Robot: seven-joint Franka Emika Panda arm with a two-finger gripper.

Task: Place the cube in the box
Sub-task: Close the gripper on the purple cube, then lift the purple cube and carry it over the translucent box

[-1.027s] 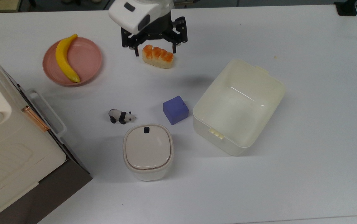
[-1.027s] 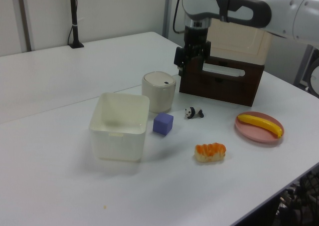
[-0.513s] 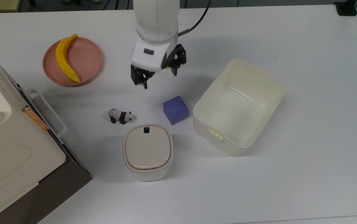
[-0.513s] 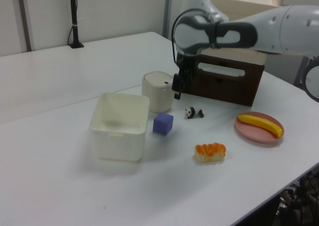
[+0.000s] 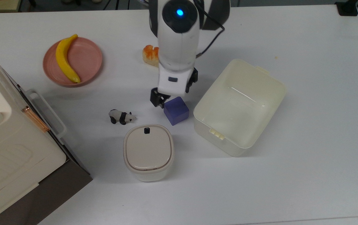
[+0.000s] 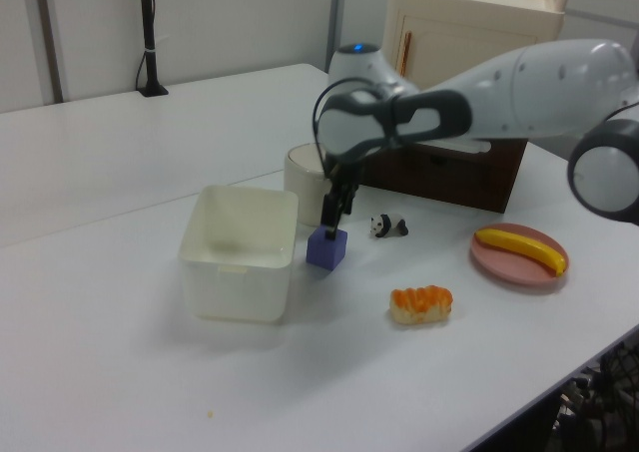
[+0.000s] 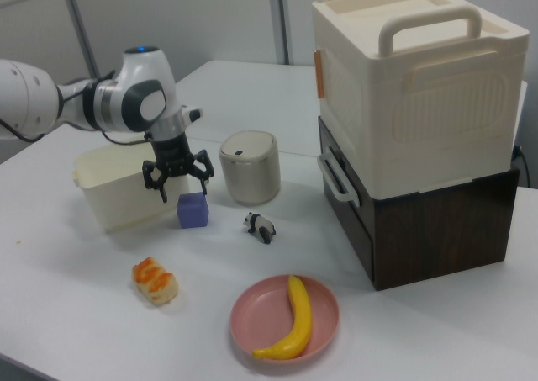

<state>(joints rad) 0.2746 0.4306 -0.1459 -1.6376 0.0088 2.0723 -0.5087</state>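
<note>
The purple-blue cube (image 5: pixel 177 111) rests on the white table, just off the top view's left side of the cream tub, the box (image 5: pixel 229 147). My gripper (image 5: pixel 174 93) hovers open right above the cube's far edge, one finger to each side of it and higher than its top. The right view has the spread fingers (image 7: pixel 162 189) just over the cube (image 7: pixel 192 210), in front of the box (image 7: pixel 113 198). From the left view the gripper (image 6: pixel 334 215) hangs over the cube (image 6: pixel 326 248), which sits beside the box (image 6: pixel 236 294). The box is empty.
A beige-lidded container (image 5: pixel 148 152) stands just in front of the cube, and a toy panda (image 5: pixel 122 117) lies to the top view's left of it. A pink plate (image 5: pixel 87 59) holds a banana. A bread piece (image 5: pixel 150 53) lies behind the arm. The big cream appliance (image 5: pixel 7 150) fills the left edge.
The arm has swung from over the bread piece towards the cube and come down; the open gripper now hangs right over the cube. Nothing on the table has moved.
</note>
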